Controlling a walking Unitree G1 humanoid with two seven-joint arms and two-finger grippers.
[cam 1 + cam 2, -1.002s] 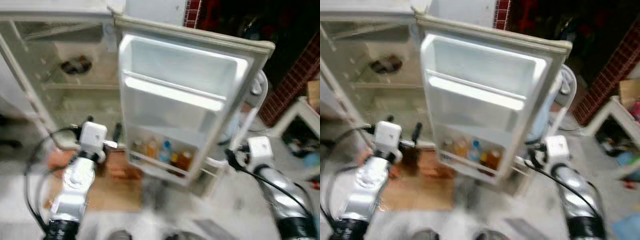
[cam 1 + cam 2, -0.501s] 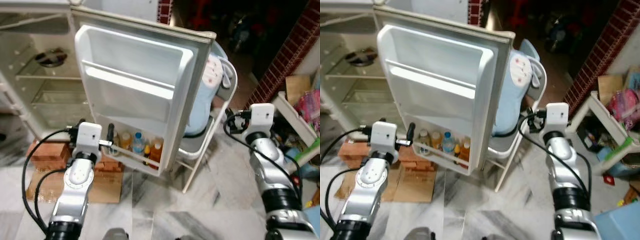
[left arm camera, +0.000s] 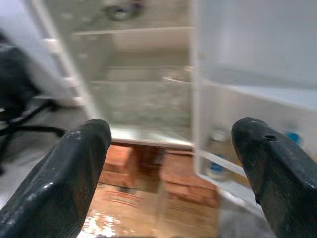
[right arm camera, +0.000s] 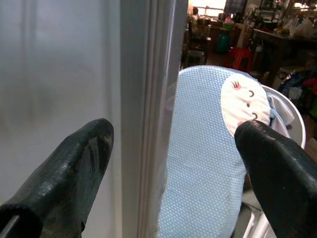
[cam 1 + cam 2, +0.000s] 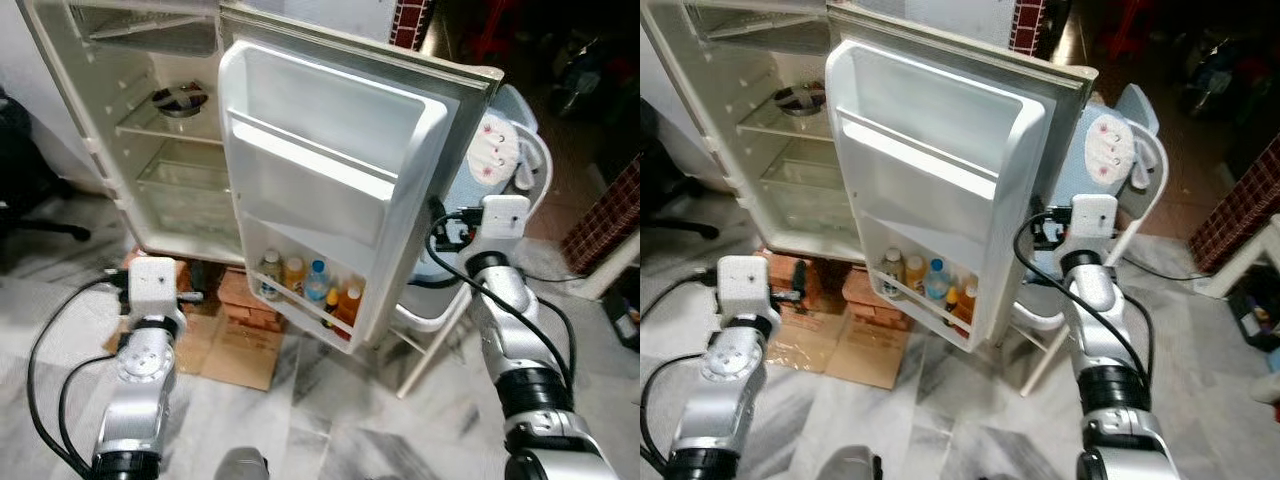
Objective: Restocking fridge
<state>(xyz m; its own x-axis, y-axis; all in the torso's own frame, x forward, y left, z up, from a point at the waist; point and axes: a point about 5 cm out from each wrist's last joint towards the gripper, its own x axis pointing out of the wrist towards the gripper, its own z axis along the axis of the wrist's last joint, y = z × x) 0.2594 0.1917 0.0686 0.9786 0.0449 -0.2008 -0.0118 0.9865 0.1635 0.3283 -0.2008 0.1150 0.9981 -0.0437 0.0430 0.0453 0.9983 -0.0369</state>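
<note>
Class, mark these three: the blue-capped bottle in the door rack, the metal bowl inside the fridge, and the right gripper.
blue-capped bottle [image 5: 316,281], left eye view, its body
metal bowl [image 5: 179,99], left eye view, its rim
right gripper [image 4: 173,148], right wrist view, between fingertips

Bottles [image 5: 305,283] in door shelf [image 5: 300,308], bricks [image 5: 240,295] beneath fridge [image 5: 150,150]

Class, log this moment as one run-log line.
fridge door: open | bottles: bottom door shelf | left tool: open, empty, facing fridge | right tool: open, at door edge
</note>
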